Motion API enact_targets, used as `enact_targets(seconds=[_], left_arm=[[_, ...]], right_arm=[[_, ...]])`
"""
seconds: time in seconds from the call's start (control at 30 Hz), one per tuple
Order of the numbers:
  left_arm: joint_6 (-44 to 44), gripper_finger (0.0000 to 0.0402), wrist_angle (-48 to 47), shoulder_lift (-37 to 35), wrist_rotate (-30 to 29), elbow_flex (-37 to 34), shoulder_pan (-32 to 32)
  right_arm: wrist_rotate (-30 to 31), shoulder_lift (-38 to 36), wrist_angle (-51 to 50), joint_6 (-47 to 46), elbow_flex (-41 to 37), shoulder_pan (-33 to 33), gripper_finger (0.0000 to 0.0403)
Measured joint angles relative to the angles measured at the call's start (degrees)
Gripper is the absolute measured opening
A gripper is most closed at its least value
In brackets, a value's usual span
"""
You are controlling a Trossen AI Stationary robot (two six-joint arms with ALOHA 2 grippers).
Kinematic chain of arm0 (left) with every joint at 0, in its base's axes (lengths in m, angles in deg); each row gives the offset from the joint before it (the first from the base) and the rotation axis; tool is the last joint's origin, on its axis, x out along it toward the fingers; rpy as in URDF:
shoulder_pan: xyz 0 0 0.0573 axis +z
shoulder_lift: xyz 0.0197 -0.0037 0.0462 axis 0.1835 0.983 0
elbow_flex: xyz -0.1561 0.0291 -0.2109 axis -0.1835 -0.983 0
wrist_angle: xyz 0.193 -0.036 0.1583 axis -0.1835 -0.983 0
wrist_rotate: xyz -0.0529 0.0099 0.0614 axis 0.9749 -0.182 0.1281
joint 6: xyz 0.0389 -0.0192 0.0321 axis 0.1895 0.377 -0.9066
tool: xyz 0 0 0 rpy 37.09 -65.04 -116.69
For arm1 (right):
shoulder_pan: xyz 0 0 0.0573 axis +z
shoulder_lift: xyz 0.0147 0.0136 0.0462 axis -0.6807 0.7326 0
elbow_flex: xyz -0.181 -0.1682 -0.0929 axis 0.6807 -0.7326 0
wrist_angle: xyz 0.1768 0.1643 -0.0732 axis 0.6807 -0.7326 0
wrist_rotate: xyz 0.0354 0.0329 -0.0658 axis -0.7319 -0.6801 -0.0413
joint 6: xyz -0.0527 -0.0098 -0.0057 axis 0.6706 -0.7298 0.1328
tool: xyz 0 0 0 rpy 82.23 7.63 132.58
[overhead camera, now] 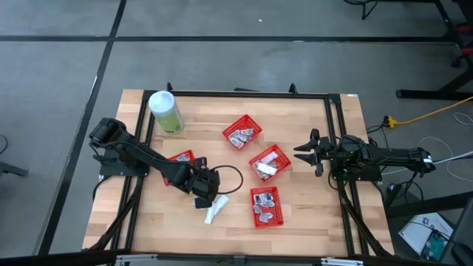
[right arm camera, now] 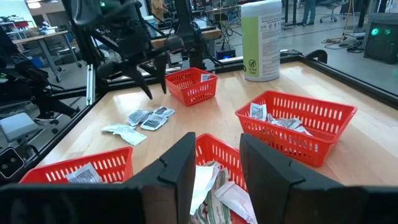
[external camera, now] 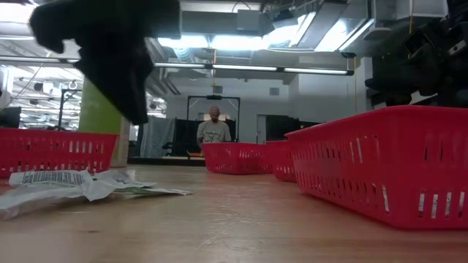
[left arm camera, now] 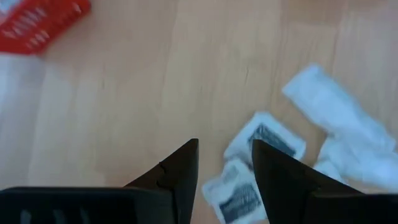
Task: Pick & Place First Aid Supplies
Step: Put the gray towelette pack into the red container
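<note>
Several small white-grey packets [left arm camera: 264, 140] and a white wrapped strip [left arm camera: 339, 121] lie loose on the wood near the table's front middle, also seen as the packets [overhead camera: 214, 210] from above. My left gripper [left arm camera: 225, 163] hovers open just above them, pointing steeply down, with nothing between its fingers. The right wrist view shows the left gripper [right arm camera: 157, 90] clear of the table. My right gripper [overhead camera: 307, 154] waits open at the table's right side, level, beside a red basket [right arm camera: 211, 155] that holds supplies.
Three red mesh baskets [overhead camera: 242, 133] [overhead camera: 269, 162] [overhead camera: 267, 205] with packets stand right of centre. A fourth basket [overhead camera: 181, 157] sits partly under my left arm. A pale-green canister [overhead camera: 165, 112] stands at the far left. A person [external camera: 213, 130] stands beyond the table.
</note>
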Motion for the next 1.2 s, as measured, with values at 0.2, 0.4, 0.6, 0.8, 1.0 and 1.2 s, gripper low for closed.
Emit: enact_targets(seconds=[0.2, 0.4, 0.6, 0.8, 1.0, 1.2], left_arm=[[-3.91, 0.0143, -1.73, 0.46, 3.96, 0.0, -0.12], [-3.77, 0.0143, -1.65, 2.56, 5.72, 0.0, 0.4], [3.21, 0.0143, -0.65, 4.96, 5.21, -0.02, 2.34], [9.94, 0.0143, -0.63, 4.96, 7.12, 0.0, 3.44], [18.98, 0.0143, -1.9, 7.62, 5.6, -0.02, 3.4], [22.29, 0.0143, -2.55, 8.66, 3.45, -0.07, 3.37]], right_arm=[[0.0, 0.01, 0.0, 0.0, 0.0, -0.01, 0.0126], [0.02, 0.0, 0.0, 0.0, 0.0, 0.0, 0.0126], [0.0, 0.02, 0.0, 0.0, 0.0, 0.0, 0.0126], [0.01, 0.02, -0.01, 0.0, 0.0, 0.0, 0.0126], [0.0, 0.02, -0.01, 0.0, 0.0, -0.01, 0.0126], [0.0, 0.0, 0.0, 0.0, 0.0, 0.0, 0.0126]])
